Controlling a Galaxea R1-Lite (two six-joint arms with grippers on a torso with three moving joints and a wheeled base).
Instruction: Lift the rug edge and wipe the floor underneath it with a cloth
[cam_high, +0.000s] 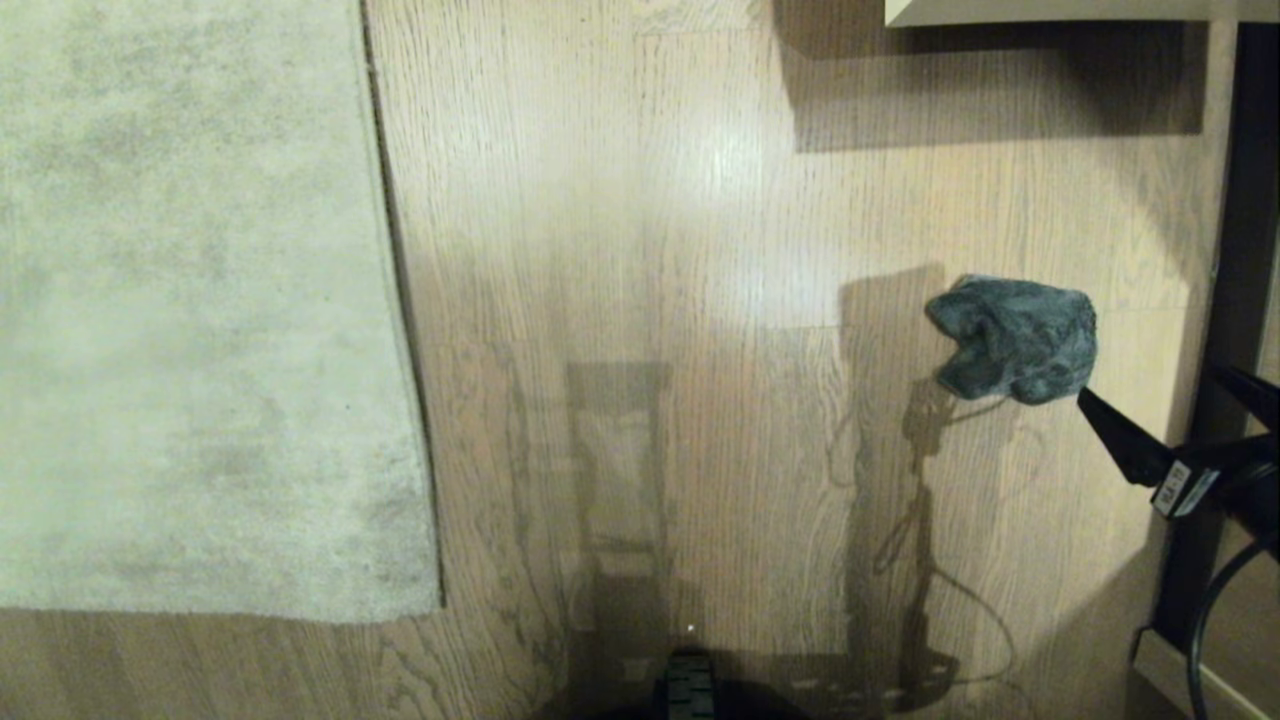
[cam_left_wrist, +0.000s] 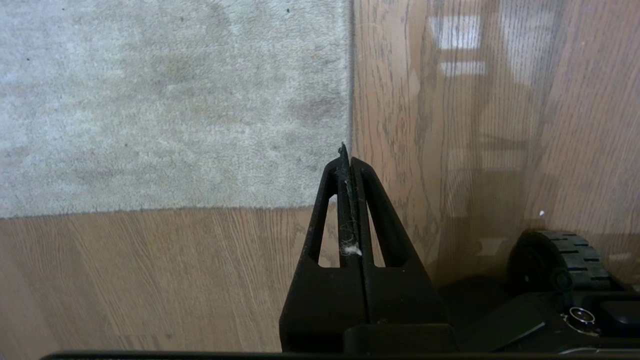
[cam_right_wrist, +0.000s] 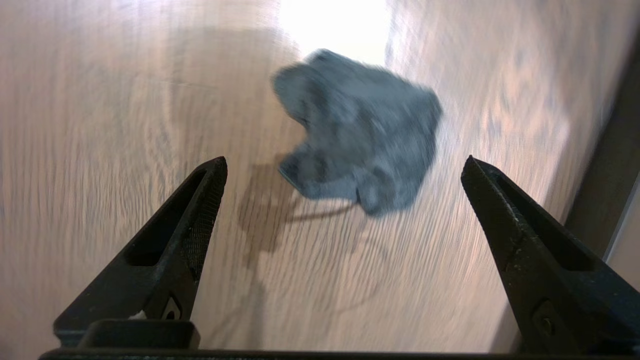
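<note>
I see a bright glare patch (cam_high: 740, 170) lying across the wood-grain planks; a pale furniture edge (cam_high: 1040, 10) at the far side casts a dark block of shadow (cam_high: 990, 90); a dark upright post (cam_high: 1250, 200) stands at the right.

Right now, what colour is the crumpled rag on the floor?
Dark grey-teal fuzzy microfibre rag, lying on light brown wood-plank floor. Clearest in the head view.

Head camera steeply down over floor (cam_high: 620, 250); right wrist camera low, close, left one higher.
</note>
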